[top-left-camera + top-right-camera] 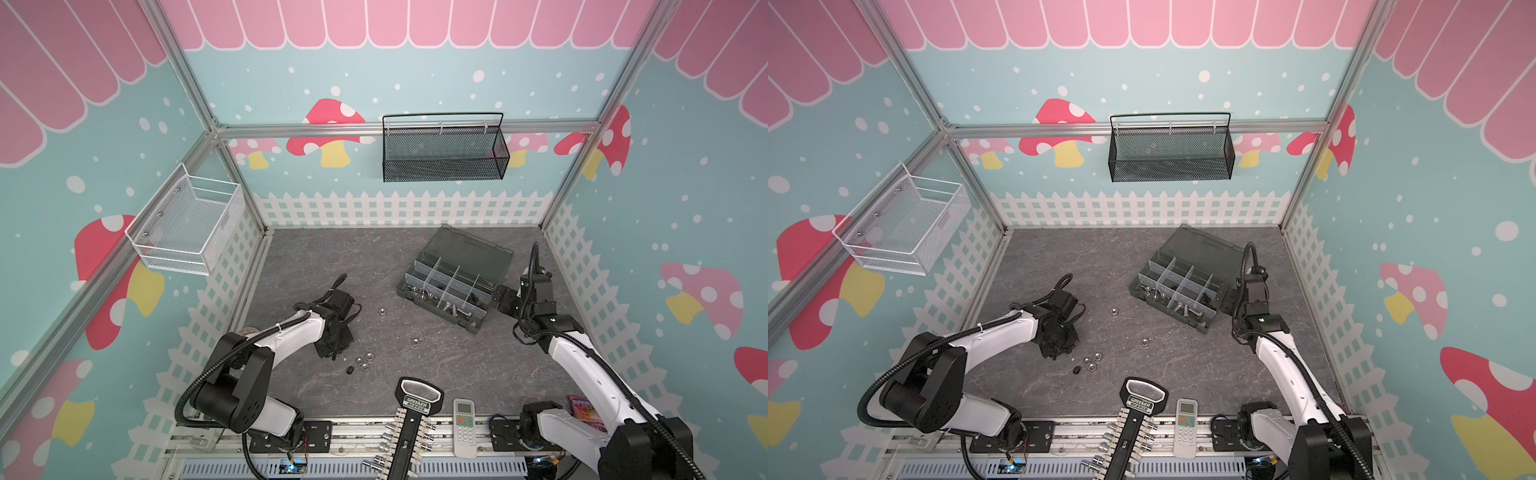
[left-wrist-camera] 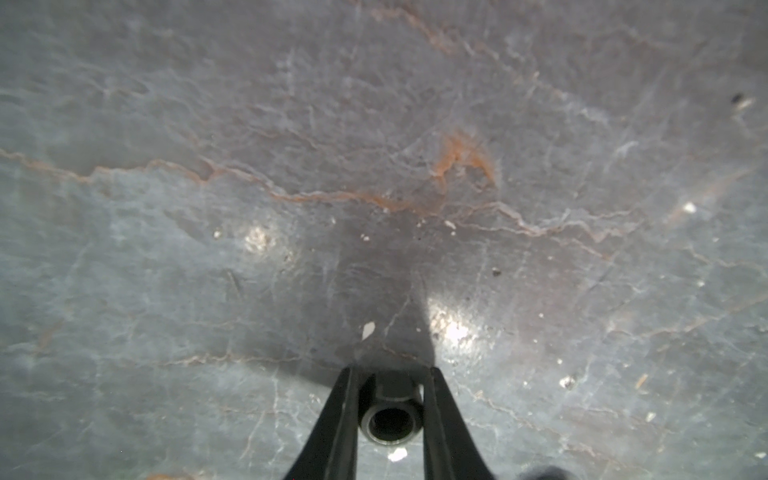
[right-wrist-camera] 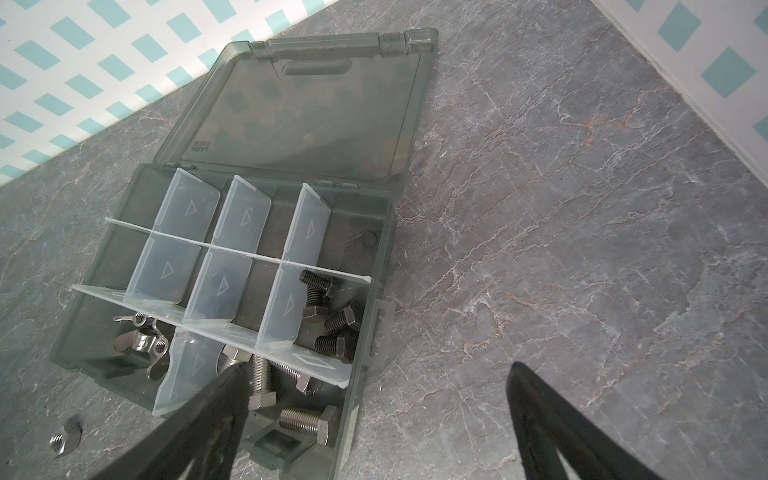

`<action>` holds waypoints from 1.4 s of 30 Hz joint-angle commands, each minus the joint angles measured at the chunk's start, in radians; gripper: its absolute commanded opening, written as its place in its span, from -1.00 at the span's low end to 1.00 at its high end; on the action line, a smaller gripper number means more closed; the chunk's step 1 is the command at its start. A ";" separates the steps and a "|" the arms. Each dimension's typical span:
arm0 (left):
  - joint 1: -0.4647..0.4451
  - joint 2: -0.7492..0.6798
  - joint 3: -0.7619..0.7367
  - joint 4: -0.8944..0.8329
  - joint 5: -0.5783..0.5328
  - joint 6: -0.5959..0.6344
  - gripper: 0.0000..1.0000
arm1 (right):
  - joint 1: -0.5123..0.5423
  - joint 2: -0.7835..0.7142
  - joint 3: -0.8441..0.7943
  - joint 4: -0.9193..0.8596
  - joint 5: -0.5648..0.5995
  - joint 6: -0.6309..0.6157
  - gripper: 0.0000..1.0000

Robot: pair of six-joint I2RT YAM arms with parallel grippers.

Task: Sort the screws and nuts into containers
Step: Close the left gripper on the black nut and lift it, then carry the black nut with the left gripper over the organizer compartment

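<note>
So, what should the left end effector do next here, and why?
Probably close fully before any lift: in the left wrist view, the left end effector straddles a small dark round cap nut on the grey stone-look tabletop, with a sliver of gap on one side.

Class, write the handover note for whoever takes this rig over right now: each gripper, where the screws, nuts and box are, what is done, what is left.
Left gripper: jaws flank a small dark nut near the table; grip unconfirmed.
Right gripper: open, empty, beside the organiser box.
Done: black bolts, silver bolts and wing nuts lie in separate compartments.
Left: five silver nuts and one black part lie loose on the table.
</note>
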State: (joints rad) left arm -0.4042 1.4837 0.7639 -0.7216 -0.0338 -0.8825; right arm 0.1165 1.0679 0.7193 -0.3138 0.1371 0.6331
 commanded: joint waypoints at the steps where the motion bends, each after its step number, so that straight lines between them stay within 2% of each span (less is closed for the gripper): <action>1: -0.034 -0.008 0.006 -0.054 -0.007 -0.021 -0.54 | -0.005 -0.021 -0.018 -0.009 0.014 0.006 0.96; 7: -0.081 0.004 0.122 -0.013 -0.032 -0.043 -0.56 | -0.005 -0.029 -0.020 -0.008 0.018 0.006 0.96; 12: -0.144 0.069 0.251 0.048 -0.049 -0.051 -0.56 | -0.005 -0.033 -0.025 -0.005 0.023 0.005 0.96; 23: -0.260 0.384 0.704 0.191 -0.003 0.013 -0.56 | -0.006 -0.044 -0.018 -0.004 0.027 -0.002 0.96; 34: -0.286 0.663 1.053 0.231 0.050 0.059 -0.56 | -0.005 -0.052 -0.009 -0.005 0.015 0.001 0.96; 42: -0.295 0.776 1.170 0.271 0.090 0.071 -0.53 | -0.005 -0.063 -0.025 -0.002 0.004 0.011 0.96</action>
State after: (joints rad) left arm -0.6857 2.2375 1.8828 -0.4824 0.0345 -0.8280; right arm 0.1165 1.0279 0.7078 -0.3141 0.1413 0.6334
